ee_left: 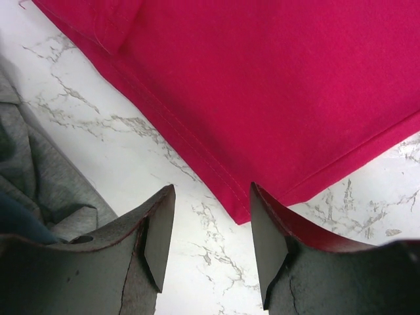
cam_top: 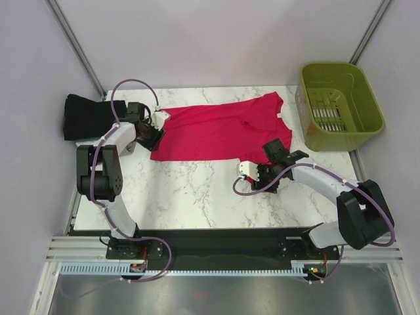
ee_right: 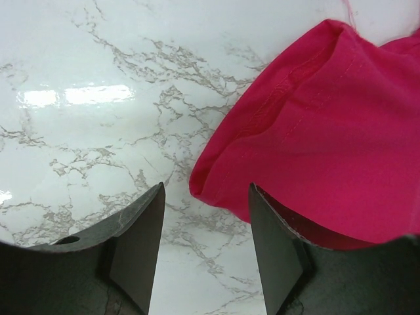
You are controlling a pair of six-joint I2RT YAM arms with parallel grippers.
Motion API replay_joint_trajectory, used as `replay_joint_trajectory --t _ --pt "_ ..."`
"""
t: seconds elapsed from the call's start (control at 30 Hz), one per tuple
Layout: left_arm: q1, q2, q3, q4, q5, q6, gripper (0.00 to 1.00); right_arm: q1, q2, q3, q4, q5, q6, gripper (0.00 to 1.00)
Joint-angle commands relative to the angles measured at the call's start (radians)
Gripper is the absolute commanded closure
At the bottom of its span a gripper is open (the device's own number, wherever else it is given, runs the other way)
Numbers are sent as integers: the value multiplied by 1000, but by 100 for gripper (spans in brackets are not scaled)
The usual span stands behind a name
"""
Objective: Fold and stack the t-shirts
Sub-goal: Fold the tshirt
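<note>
Our left jaws stand apart, the hem corner of the shirt (cam_top: pixel 216 131) just ahead between them; our right jaws, also apart, face a sleeve. The shirt lies flat on the worktop (cam_top: pixel 197 190), long axis running between both arms.

t-shirt (cam_top: pixel 216 128) plain crimson-pink; folded shirts (cam_top: pixel 84 116) far left black, grey (ee_left: pixel 39 174) beneath; table (cam_top: pixel 197 190) white marble, grey veins; basket (cam_top: pixel 340 105) olive-green.
</note>
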Motion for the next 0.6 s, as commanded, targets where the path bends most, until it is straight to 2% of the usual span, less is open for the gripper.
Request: replay_joint_trajectory --t 0.0,0.2,0.27,0.3,0.33,0.5,0.53,0.57 --pt "4 12 48 20 -9 -16 44 3 14 -12 3 1 -44 38" --pt "4 20 55 5 -22 -23 44 3 59 -18 32 23 -48 42" --pt "4 23 55 6 -26 -26 43 5 70 -23 45 29 -48 48" --pt "4 26 55 5 -27 -34 44 3 74 -23 55 31 -47 52" --pt "4 29 55 3 -30 -40 44 3 80 -20 62 37 -41 61" --pt "5 28 51 -11 -29 -69 44 3 108 -5 75 44 -15 71" --pt "7 28 51 -15 -24 -75 44 3 110 -3 76 46 -13 81" --pt "8 25 51 -26 -21 -85 44 3 107 -3 78 51 -8 86"
